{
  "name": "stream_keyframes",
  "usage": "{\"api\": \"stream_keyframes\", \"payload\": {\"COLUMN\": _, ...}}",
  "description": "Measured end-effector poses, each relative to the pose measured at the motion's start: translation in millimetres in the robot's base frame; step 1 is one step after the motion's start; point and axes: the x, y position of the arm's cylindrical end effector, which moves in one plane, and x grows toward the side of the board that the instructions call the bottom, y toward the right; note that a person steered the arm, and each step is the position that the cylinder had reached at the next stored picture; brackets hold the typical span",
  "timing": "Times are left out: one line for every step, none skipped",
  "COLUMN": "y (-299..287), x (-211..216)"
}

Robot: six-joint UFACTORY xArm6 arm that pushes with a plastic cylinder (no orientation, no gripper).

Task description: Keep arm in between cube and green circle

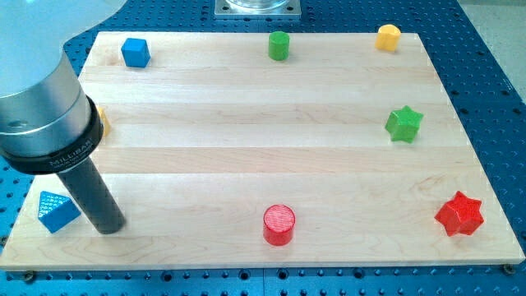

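Cube and green circle both sit along the view's top edge, well apart, while your tip rests at the view's bottom left, just beside a blue wedge. No jaws here, only a bare rod. You risk nudging that wedge, or the yellow block half hidden behind the arm, on the way up.

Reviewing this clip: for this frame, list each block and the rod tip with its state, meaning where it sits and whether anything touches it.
my tip: down on the board, bottom left, just right of the blue triangular block, contact unclear
blue triangular block: bottom-left corner
blue cube: top left, untouched
green cylinder: top centre, upright, untouched
yellow block: top right
green star: right side
red star: bottom right
red cylinder: bottom centre, upright
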Motion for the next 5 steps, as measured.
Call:
{"api": "stream_keyframes", "payload": {"y": 0.4, "x": 0.0}}
{"api": "stream_keyframes", "payload": {"y": 0.6, "x": 0.0}}
{"api": "stream_keyframes", "payload": {"y": 2.4, "x": 1.1}}
{"api": "stream_keyframes", "payload": {"y": 12.3, "x": 4.6}}
{"api": "stream_keyframes", "payload": {"y": 26.8, "x": -45.4}}
